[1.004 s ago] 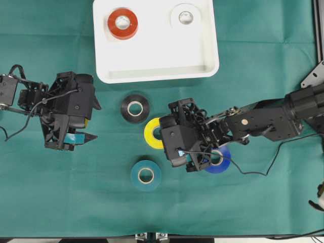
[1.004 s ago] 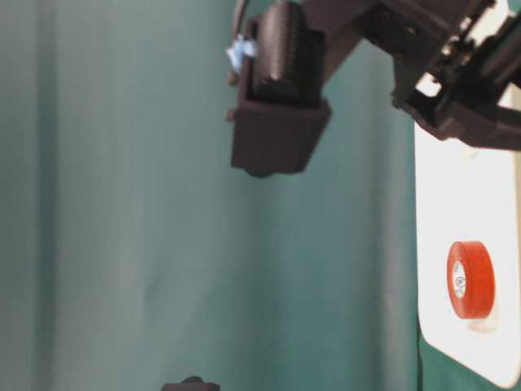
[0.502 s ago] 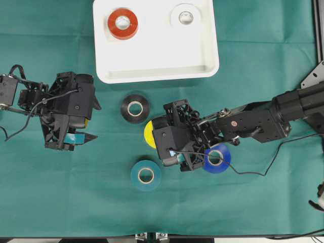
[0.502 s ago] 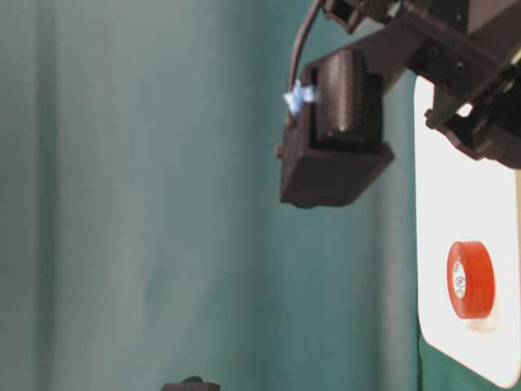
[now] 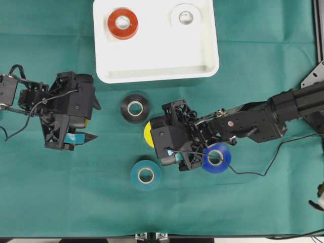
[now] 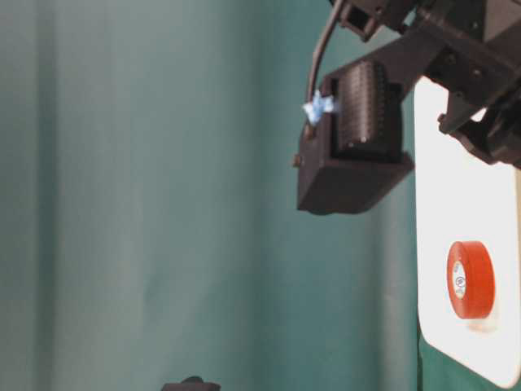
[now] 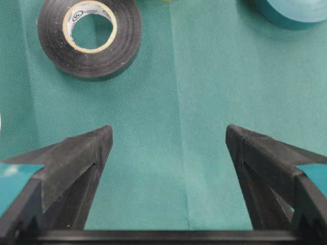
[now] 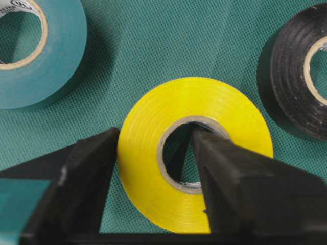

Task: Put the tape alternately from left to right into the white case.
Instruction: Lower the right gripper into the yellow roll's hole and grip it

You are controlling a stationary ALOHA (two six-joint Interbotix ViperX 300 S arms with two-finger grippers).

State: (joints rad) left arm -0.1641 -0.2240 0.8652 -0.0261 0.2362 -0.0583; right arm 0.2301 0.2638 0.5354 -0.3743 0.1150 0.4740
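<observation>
The yellow tape lies flat on the green cloth, mostly hidden under my right gripper. One finger stands inside its core and the other against its outer edge. The jaws straddle the roll's wall with a gap still showing inside the core. Black tape, teal tape and blue tape lie around it. The white case holds an orange-red roll and a white roll. My left gripper hovers open and empty left of the black roll.
A thin black cable loops from the right arm across the cloth near the blue roll. A metal frame piece stands at the right edge. The table-level view shows the right wrist block beside the case rim.
My right gripper has slid left over the yellow roll, covering most of it, and its jaws have narrowed around the roll's wall. The left arm has not moved.
</observation>
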